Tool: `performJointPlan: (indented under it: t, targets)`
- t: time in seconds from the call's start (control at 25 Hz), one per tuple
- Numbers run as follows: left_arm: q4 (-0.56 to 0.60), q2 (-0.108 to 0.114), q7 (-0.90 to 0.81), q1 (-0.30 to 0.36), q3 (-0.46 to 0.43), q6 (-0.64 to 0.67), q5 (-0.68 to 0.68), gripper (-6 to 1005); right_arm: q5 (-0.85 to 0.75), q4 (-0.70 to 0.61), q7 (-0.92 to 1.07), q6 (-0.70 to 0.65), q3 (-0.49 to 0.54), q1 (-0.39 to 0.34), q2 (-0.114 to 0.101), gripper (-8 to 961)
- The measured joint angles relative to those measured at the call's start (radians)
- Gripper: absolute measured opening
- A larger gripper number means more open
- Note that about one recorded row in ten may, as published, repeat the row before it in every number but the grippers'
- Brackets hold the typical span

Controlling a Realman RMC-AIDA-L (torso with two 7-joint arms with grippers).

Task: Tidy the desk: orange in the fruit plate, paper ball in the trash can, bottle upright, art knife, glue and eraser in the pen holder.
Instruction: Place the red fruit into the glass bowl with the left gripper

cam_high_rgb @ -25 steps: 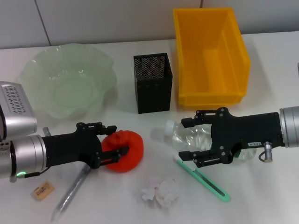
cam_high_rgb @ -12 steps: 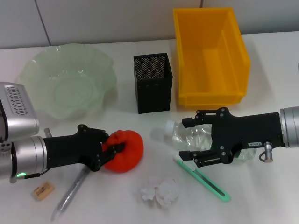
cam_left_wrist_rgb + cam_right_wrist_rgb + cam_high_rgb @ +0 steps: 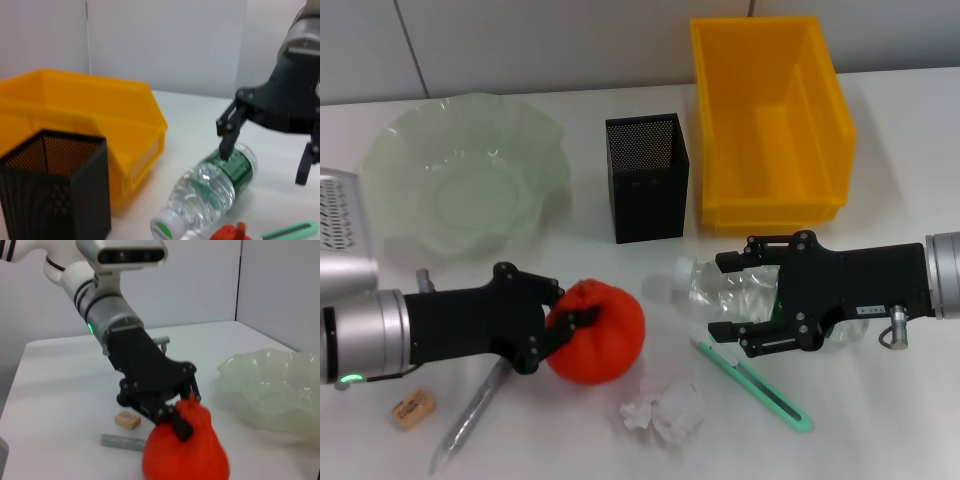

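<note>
- Orange (image 3: 598, 333): it sits at about 7 o'clock on the desk, pinched at its left side by the left gripper (image 3: 563, 316), whose fingers are closed on it. Whether it is off the surface I cannot tell. It is not yet in the fruit plate (image 3: 410, 145), which lies at 10 o'clock with nothing in it.
- Bottle (image 3: 720, 290): on its side at about 4 o'clock, cap toward the orange. The right gripper (image 3: 732, 296) hovers above its body with fingers spread; they do not look clamped yet. Not upright.
- Paper ball (image 3: 665, 410): at 6 o'clock, near the front edge, well apart from the yellow trash can (image 3: 820, 120) at 1 o'clock.
- Art knife (image 3: 752, 384): the green one lies just in front of the bottle at 5 o'clock.
- Glue (image 3: 470, 420): a grey stick at 7 o'clock, partly under the left gripper.
- Eraser (image 3: 412, 408): beside the glue at 8 o'clock.
- Pen holder (image 3: 648, 200): the black mesh box at 12 o'clock; nothing can be seen in it.
- Judgement: no item is home yet; one is in hand, five wait.
</note>
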Motion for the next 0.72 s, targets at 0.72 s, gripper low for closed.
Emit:
performJointPlan:
  t: [0.72]
  targets:
    - [0.128, -0.004, 0.007, 0.039, -0.183, -0.092, -0.254, 57, 0.003, 0.013, -0.004, 0.000, -0.004, -0.012, 0.001, 786]
